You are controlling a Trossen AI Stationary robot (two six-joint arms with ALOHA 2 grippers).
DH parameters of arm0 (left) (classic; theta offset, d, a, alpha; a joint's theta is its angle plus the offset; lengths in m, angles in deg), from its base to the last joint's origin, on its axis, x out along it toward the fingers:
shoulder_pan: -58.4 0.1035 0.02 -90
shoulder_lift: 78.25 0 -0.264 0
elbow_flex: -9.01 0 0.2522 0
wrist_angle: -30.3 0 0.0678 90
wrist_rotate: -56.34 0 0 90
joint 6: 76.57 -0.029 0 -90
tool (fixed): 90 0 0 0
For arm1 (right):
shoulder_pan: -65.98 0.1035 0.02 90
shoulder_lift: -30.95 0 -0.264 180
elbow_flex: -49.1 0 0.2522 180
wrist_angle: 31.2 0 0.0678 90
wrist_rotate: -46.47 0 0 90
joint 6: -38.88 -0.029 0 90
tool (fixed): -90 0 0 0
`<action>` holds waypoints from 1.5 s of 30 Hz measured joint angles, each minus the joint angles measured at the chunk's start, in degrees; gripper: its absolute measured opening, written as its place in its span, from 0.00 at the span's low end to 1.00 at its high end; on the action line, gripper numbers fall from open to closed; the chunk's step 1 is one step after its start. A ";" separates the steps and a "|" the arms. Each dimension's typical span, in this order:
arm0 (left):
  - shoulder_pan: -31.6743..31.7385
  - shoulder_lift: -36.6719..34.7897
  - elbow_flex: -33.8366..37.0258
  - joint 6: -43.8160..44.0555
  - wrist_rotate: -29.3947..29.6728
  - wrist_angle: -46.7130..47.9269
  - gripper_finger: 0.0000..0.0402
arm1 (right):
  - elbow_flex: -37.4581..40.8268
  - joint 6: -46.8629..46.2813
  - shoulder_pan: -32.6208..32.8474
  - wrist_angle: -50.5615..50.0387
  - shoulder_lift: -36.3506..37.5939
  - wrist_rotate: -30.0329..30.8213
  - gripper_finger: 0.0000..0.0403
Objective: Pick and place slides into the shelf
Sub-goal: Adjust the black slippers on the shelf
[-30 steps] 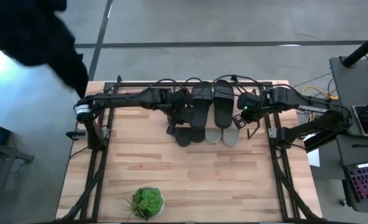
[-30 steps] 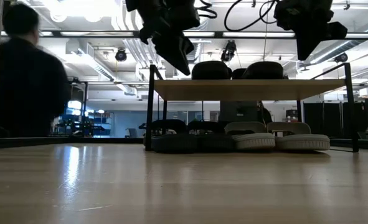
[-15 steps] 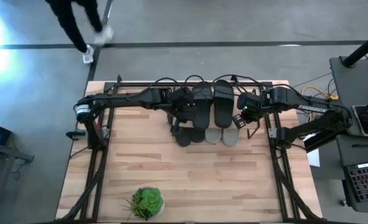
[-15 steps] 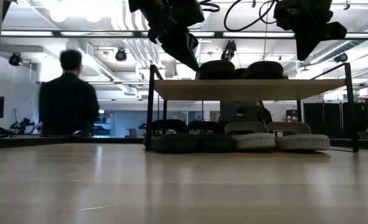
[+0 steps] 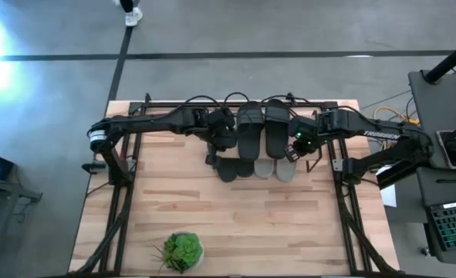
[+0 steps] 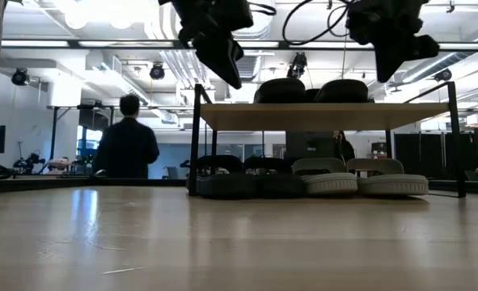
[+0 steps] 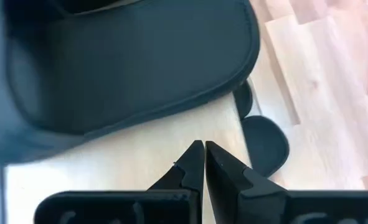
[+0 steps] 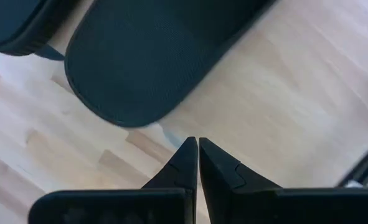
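Up near the top centre of the high view, the black slides (image 5: 257,130) lie side by side on the shelf (image 5: 293,151), heels pointing down the frame; each is a long dark oval with one wide strap across it. In the low view the pair (image 6: 307,90) shows as two rounded dark humps on the light wooden top board of the shelf (image 6: 323,116), which stands on thin black legs. Beneath that board, on the table, sit four more slides in a row: the charcoal slides (image 6: 247,182) at centre left and the light grey slides (image 6: 360,181) at centre right, thick-soled, straps arched above. From above only their heels poke out below the board, charcoal (image 5: 235,167) and grey (image 5: 275,169).

The left gripper (image 5: 221,139) hangs just left of the black pair; in the left wrist view its fingertips (image 7: 203,154) are pressed together with nothing between them, above the pale board and a dark sole. The right gripper (image 5: 295,144) hovers just right of the pair, its fingertips (image 8: 192,149) likewise closed and empty over a dark sole and pale wood.

A small green plant (image 5: 181,250) sits at the lower left of the table (image 5: 235,224). A person (image 6: 127,149) stands at the left of the low view, beyond the table.
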 joint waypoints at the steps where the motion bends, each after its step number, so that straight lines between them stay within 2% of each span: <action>1: 0.00 -0.31 0.00 0.28 0.48 0.19 0.00 | 0.00 0.63 -0.01 0.49 -0.69 0.52 0.02; 6: 0.15 -3.00 0.00 2.82 1.68 0.32 0.00 | 0.02 2.03 -1.13 0.50 -3.33 4.17 0.02; 10: 0.24 -4.98 -0.02 4.86 2.05 0.34 0.00 | -0.41 1.54 -2.28 -0.17 -2.87 11.21 0.02; 14: 0.24 -6.77 -0.02 6.96 2.13 0.27 0.00 | -2.33 -1.12 -6.92 -0.28 -0.88 16.39 0.02; 18: 0.24 -7.72 -0.02 9.44 2.14 -0.01 0.00 | -2.97 -0.85 -17.64 0.68 -1.50 11.64 0.02; 21: 0.24 -7.83 -0.02 11.96 2.15 -0.15 0.00 | -2.97 3.57 -24.79 3.62 -3.52 6.42 0.02; 27: 0.24 -8.01 0.00 14.90 2.27 0.47 0.00 | -5.92 9.73 -31.33 11.04 -7.50 3.98 0.02; 31: 0.24 -8.03 0.04 15.01 2.27 0.40 0.00 | -10.21 12.43 -32.68 12.69 -11.26 3.95 0.02; 39: 0.24 -8.03 0.09 15.01 2.47 0.38 0.00 | -16.63 18.27 -32.56 8.59 -20.58 2.02 0.02; 45: 0.24 -8.12 0.11 14.96 3.83 1.63 0.00 | -17.94 19.43 -32.53 6.52 -22.43 1.30 0.02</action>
